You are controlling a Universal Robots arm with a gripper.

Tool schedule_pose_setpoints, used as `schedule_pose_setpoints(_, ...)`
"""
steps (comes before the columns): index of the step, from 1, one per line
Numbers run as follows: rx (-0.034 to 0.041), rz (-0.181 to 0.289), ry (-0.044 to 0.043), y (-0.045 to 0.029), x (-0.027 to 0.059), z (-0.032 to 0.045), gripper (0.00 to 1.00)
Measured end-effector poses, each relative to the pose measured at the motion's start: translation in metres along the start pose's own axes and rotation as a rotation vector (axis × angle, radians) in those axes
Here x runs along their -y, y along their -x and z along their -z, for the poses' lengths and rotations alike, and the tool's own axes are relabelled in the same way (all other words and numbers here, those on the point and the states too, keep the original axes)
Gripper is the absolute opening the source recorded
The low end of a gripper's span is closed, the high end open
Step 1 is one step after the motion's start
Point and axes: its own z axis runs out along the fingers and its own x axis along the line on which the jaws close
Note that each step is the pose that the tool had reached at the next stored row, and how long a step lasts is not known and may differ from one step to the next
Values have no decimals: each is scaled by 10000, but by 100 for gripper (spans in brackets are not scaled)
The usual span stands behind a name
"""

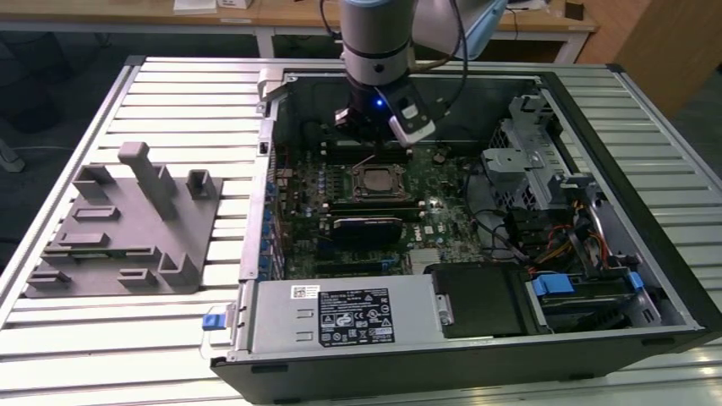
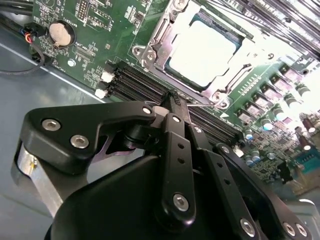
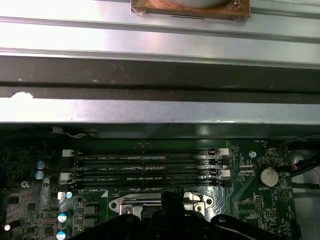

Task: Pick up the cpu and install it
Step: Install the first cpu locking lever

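Here, the cpu [image 2: 202, 52] is seen seated in the socket just beyond the gripper [image 2: 176, 102], whose fingers are closed on nothing.

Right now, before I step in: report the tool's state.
Tool: closed, holding nothing. It hangs over the memory slots, beside the socket where the cpu lies.

cpu [image 2: 204, 51]: pale glossy metal | fingers [image 2: 176, 130]: matt black | fixture block [image 1: 124, 228]: matt grey plastic
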Motion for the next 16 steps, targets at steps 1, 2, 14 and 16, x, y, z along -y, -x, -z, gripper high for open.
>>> schedule_pose_setpoints(1,28,5,0,-1,2,-10,11)
schedule_pose_setpoints(2,58,11,1,-2,3,-19,11)
schedule_pose_setpoints(14,373,-374,-50,-15,-6,-103,11)
schedule_pose_setpoints(16,402,-516,-69,-23,-15,-116,11)
